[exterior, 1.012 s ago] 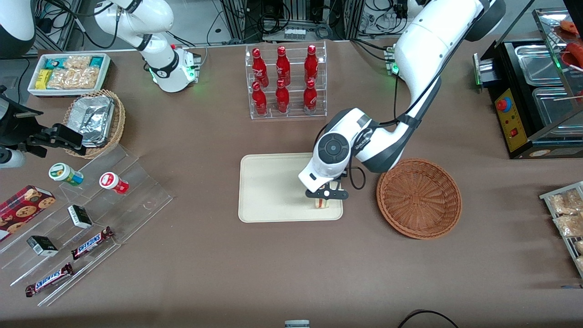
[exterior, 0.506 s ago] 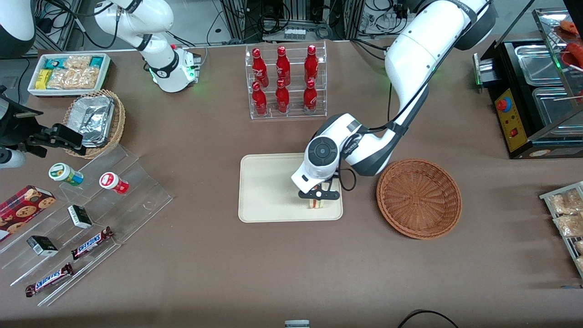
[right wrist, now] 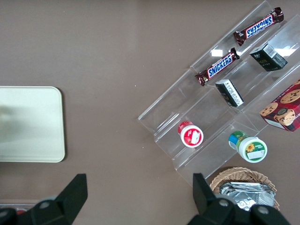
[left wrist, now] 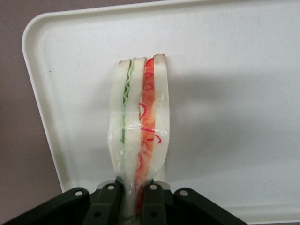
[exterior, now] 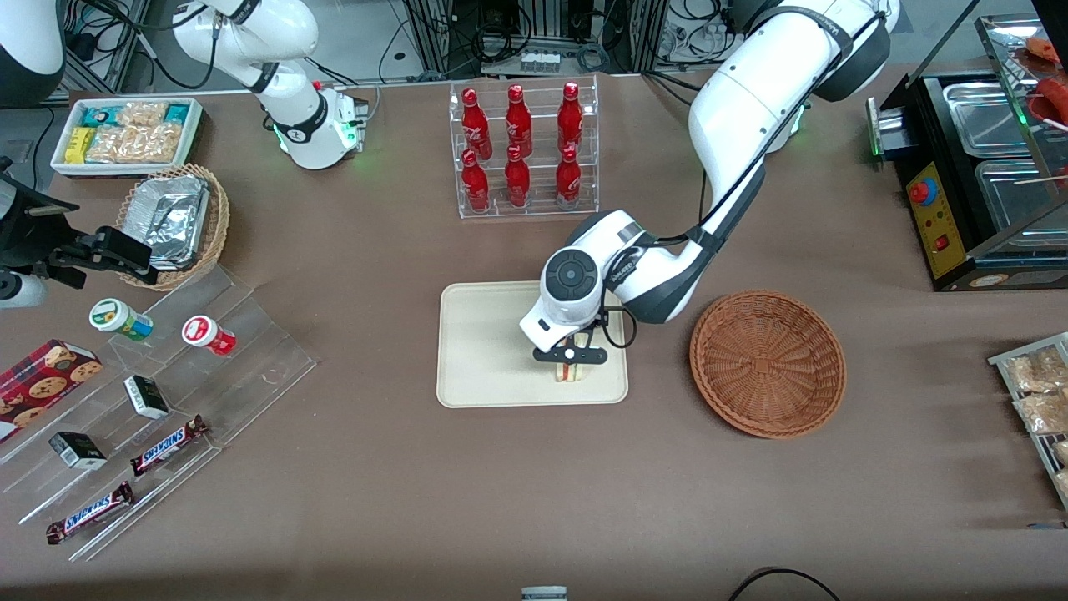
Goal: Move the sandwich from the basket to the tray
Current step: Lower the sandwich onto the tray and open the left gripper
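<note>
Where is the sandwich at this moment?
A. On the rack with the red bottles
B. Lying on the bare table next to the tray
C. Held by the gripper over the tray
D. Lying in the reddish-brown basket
C: the gripper is shut on the sandwich above the tray; the basket holds nothing.

Materials only. The sandwich (left wrist: pixel 138 140) is wrapped in clear glossy plastic film w/ soft white bread beneath; it is pinched between matt black plastic jaws of the gripper (left wrist: pixel 133 194), above the tray (exterior: pixel 484 351). The tray is seen as smooth cream plastic, faintly speckled, matt. The basket (exterior: pixel 768 363) is woven reddish-brown wicker, rough. The table (exterior: pixel 534 484) is covered in a matt brown, cloth-like surface. The bottle rack (exterior: pixel 524 150) is clear glossy acrylic; the bottles (exterior: pixel 517 179) are shiny red.
</note>
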